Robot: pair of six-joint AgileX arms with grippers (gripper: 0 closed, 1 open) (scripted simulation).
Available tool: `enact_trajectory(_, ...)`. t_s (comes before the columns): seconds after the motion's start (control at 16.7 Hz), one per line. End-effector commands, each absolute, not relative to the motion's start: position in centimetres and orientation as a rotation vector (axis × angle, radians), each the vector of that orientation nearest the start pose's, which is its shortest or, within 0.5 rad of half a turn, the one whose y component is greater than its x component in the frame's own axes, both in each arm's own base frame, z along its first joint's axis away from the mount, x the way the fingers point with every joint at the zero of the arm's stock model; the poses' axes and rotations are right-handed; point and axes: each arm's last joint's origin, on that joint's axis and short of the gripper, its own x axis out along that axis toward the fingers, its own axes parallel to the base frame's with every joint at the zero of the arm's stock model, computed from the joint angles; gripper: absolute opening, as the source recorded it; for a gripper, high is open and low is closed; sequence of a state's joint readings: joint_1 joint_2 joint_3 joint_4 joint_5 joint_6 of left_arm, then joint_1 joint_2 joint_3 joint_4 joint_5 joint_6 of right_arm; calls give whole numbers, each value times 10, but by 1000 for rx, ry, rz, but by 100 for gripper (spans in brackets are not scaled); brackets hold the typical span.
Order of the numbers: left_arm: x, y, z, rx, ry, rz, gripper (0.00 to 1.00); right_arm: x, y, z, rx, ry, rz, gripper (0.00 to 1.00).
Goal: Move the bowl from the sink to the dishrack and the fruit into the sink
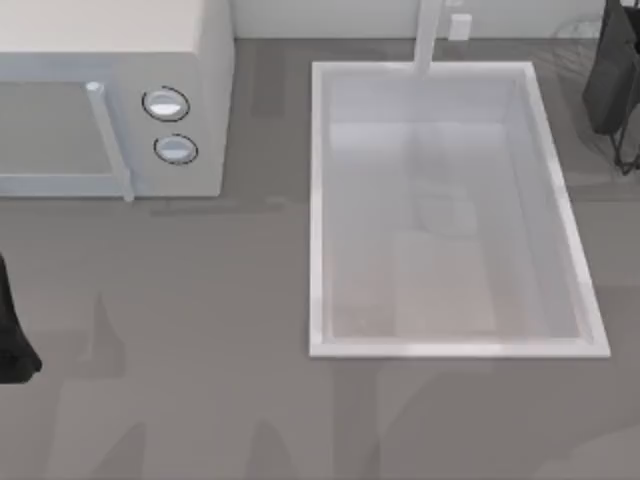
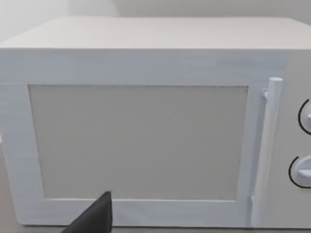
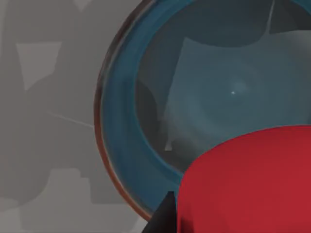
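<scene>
The sink [image 1: 318, 200] filled the right half of the top view, its basin bare. In the right wrist view the bowl [image 3: 121, 145] lay on the grey counter [image 3: 43, 121] at upper right, the fruit [image 3: 248, 184] looming lower right. The fruit transfer seemed under way; next it needs carrying over the sink. Whether the right end effector gripped it I cannot tell. The left arm sat parked facing the microwave [image 2: 146, 58].

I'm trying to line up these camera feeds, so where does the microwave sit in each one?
Top view: the microwave is at the upper left, its knobs at the end nearer the sink.
Left wrist view: its door spans the picture, with the handle beside the knobs.
Right wrist view: this one looks at the bowl and the fruit instead.
Shared landmark: the handle, in the top and left wrist views.
</scene>
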State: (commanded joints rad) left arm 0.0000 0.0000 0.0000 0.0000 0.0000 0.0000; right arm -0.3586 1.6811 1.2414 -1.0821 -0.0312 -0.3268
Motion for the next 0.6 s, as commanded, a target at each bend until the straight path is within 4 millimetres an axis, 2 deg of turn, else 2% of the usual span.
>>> enact_trajectory(0.12,106,-1,160,0,0,0,100,287,-104,226,29,1502,-14,0)
enact_trajectory(0.42,106,-1,160,0,0,0,100,287,-103,225,30,1505,-13,0)
enact_trajectory(0.6,106,-1,160,0,0,0,100,297,-89,224,-28,1457,-5,0)
